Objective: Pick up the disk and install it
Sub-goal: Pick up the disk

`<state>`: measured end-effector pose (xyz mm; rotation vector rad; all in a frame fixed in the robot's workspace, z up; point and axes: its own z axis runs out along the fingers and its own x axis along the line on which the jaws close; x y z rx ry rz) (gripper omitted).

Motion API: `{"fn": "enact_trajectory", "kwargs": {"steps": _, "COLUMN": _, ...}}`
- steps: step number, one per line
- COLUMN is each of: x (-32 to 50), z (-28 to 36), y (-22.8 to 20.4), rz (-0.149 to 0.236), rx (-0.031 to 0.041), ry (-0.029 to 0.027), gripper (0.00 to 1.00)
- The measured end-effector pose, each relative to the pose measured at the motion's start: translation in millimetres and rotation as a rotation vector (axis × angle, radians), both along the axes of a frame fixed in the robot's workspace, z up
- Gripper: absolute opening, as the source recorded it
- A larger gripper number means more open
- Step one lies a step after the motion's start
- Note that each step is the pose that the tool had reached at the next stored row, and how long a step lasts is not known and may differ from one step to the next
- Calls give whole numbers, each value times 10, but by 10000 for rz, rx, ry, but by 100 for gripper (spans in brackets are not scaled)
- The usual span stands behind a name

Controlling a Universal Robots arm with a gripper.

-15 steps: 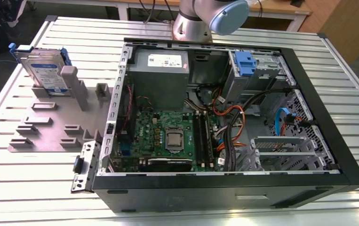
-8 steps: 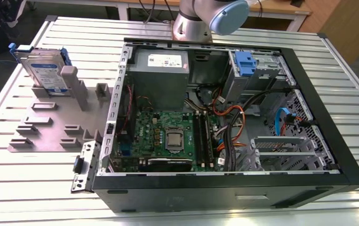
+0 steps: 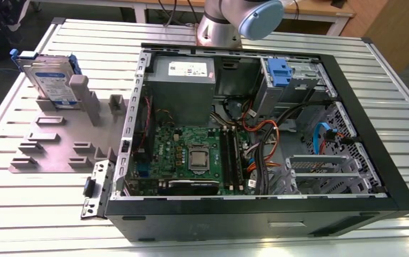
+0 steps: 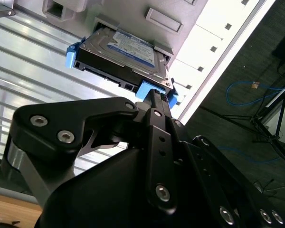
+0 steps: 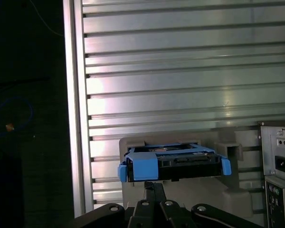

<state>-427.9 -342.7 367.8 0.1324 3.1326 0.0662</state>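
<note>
The arm (image 3: pixel 240 21) rises at the surface's (image 3: pixel 18 214) far edge. In both wrist views its jaws are pressed together, gripping nothing, tips aimed at the disk (image 4: pixel 118 50) (image 5: pixel 180 164). The disk stands on end in a grey holder (image 3: pixel 54 144) at the exterior view's far left, its long axis upright and its label facing near.

We find the disk (image 3: pixel 47 76) standing in a rack (image 3: pixel 61 144) on the table (image 3: pixel 18 214), at the exterior view's left of the computer case (image 3: pixel 225 225).
</note>
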Motion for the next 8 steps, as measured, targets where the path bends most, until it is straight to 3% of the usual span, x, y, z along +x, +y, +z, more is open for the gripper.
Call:
{"fn": "enact_trajectory", "kwargs": {"steps": 5, "x": 0, "z": -1, "y": 0, "rz": 192, "rx": 0, "ry": -1, "gripper": 11}}
{"fn": "enact_trajectory", "kwargs": {"steps": 8, "x": 0, "z": -1, "y": 0, "rz": 653, "rx": 0, "ry": -1, "gripper": 11}}
